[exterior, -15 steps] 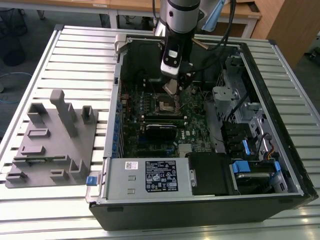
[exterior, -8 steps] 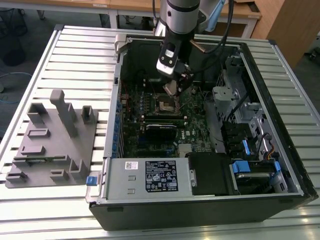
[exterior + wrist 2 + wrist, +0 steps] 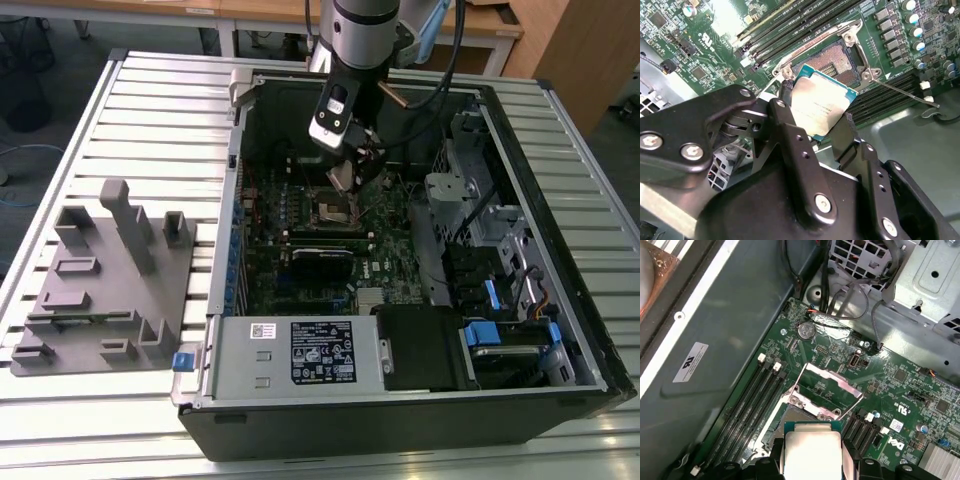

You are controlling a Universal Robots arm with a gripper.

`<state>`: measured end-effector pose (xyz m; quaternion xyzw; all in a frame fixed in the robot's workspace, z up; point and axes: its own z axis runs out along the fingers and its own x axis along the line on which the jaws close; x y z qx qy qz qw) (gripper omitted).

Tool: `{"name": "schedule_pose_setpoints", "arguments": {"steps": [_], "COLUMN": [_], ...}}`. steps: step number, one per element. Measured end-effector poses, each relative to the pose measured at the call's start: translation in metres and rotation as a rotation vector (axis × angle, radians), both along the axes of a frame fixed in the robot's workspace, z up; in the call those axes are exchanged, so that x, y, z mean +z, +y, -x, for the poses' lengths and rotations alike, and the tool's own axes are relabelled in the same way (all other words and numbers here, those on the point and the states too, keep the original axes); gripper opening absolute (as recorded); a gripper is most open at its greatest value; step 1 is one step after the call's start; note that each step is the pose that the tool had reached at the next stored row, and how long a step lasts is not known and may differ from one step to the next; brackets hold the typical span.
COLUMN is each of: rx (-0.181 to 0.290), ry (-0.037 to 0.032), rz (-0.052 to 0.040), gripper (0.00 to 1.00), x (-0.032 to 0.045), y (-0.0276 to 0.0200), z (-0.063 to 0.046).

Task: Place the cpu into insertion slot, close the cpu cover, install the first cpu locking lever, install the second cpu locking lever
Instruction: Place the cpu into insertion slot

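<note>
The gripper (image 3: 816,117) is pinching the cpu (image 3: 824,102) by two opposite edges, holding it just above the insertion slot (image 3: 839,56), toward the far side of the open computer case (image 3: 400,425). The cpu cover (image 3: 832,384) is standing raised, clear of the socket. The likely risk is an off-square or tilted descent catching the socket rim, bending contact pins or knocking the chip loose.

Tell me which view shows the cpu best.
Second wrist view: the cpu shows most of its silver face, tilted over the insertion slot. The first wrist view cuts part of it off; the exterior view gives a small pale patch.
</note>
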<state>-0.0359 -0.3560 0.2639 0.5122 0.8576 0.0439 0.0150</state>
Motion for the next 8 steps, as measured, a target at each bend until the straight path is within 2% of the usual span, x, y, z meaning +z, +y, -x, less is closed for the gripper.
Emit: {"name": "schedule_pose_setpoints", "arguments": {"steps": [3,8], "rx": [-0.005,-0.092], "ry": [-0.0001,0.0], "rz": [0.0,-0.0001], "gripper": [0.54,0.54], "x": [0.0,-0.0006], "y": [0.0,0.0], "z": [0.0,0.0]}}
